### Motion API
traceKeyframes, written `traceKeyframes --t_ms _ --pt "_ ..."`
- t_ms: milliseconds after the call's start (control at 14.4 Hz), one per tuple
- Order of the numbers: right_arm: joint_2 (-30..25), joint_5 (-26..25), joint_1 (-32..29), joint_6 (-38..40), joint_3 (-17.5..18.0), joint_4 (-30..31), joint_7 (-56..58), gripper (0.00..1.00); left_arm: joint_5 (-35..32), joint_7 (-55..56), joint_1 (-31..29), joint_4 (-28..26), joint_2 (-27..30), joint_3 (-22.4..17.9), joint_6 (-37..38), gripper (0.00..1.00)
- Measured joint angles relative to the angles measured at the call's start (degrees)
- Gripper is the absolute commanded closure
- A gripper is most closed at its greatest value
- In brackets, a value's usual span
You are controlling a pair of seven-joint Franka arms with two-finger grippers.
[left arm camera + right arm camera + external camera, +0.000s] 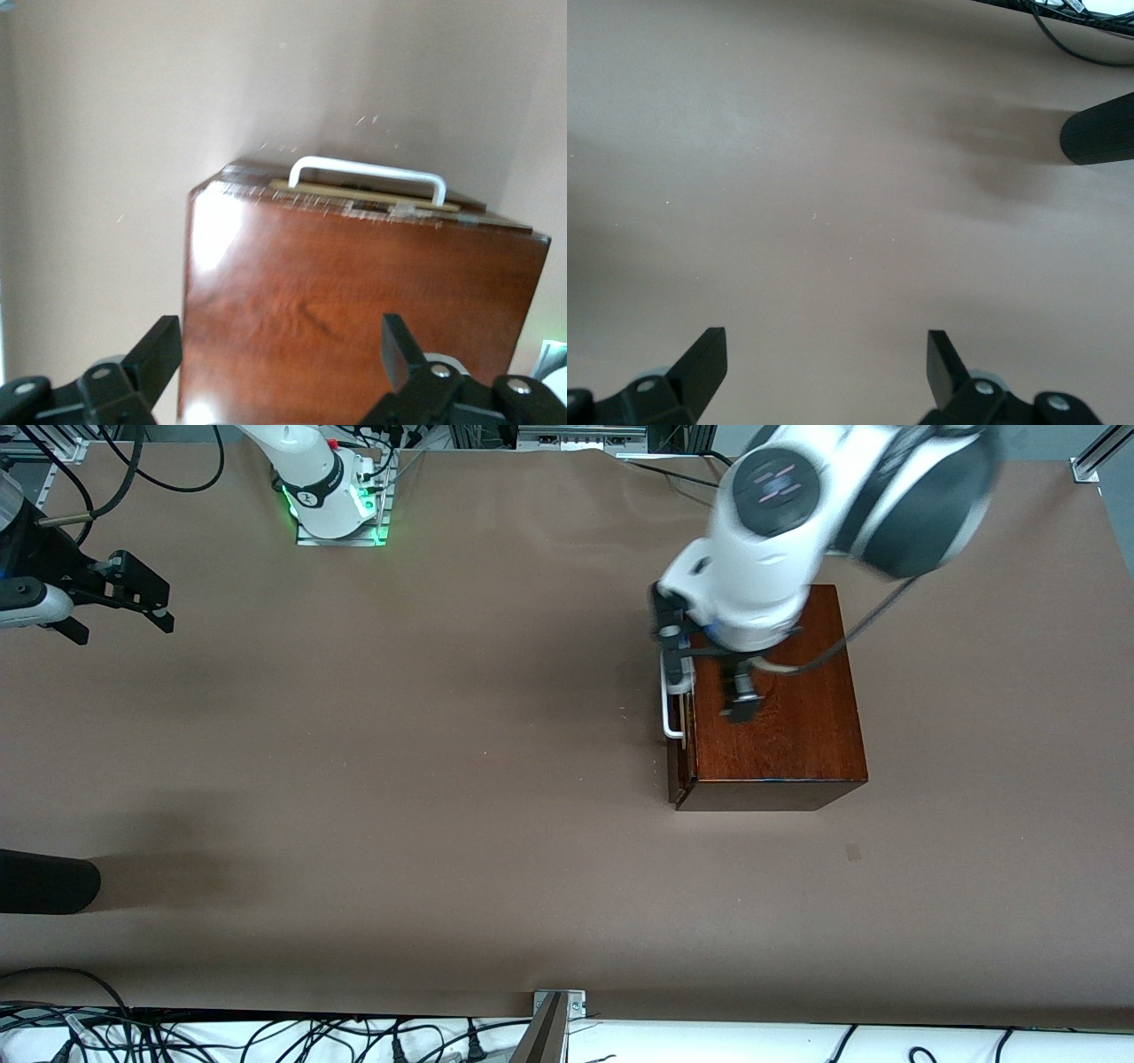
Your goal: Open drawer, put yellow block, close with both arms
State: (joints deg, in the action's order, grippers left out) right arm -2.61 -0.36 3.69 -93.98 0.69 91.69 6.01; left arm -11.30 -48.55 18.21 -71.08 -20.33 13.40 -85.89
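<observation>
The glossy mahogany box (775, 708) stands toward the left arm's end of the table. Its drawer (680, 735) is pushed in almost flush, showing only a thin pale strip (354, 197) next to the white bar handle (669, 713) (368, 173). The left arm (753, 576) hangs over the box. In the left wrist view my left gripper (282, 350) is open above the box's top, nothing between its fingers. My right gripper (128, 627) (824, 354) is open and empty over bare table at the right arm's end. The yellow block is out of view.
A black cylinder (44, 881) (1099, 137) juts in over the table at the right arm's end, nearer the front camera. Cables (266, 1036) run along the table's near edge. The right arm's base (332, 500) stands at the robots' edge.
</observation>
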Motion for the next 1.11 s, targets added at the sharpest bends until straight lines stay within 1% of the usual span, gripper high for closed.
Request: traceKeyframes --t_ms 138,277,415,554,692,900,1108 --pt "0.00 0.00 0.01 0.01 0.04 0.00 0.00 0.00 0.87 0.23 -1.34 2.41 0.69 -3.02 1.32 0.00" --pt "0.00 0.00 0.03 0.01 0.19 -0.01 0.01 0.00 6.37 0.79 -2.16 2.26 1.50 -8.13 1.72 0.00" --pt "0.00 0.00 0.07 0.01 0.49 -0.02 0.01 0.00 9.56 1.57 -3.55 0.65 2.98 -12.26 1.86 0.00" --pt "0.00 0.00 0.07 0.06 0.59 -0.02 0.00 0.00 9.98 4.97 -6.23 -1.99 5.45 -13.31 0.71 0.00" --pt "0.00 0.00 0.07 0.20 0.61 -0.02 0.00 0.00 9.99 12.71 -8.70 -6.46 8.74 -13.50 -2.79 0.00" --pt "0.01 0.00 0.07 0.80 0.62 -0.02 0.00 0.00 9.99 28.10 -11.23 -14.49 14.01 -13.56 -7.23 0.00" --pt "0.01 0.00 0.07 0.92 0.62 -0.02 0.00 0.00 9.99 44.66 -11.70 -19.26 17.88 -13.52 -7.68 0.00"
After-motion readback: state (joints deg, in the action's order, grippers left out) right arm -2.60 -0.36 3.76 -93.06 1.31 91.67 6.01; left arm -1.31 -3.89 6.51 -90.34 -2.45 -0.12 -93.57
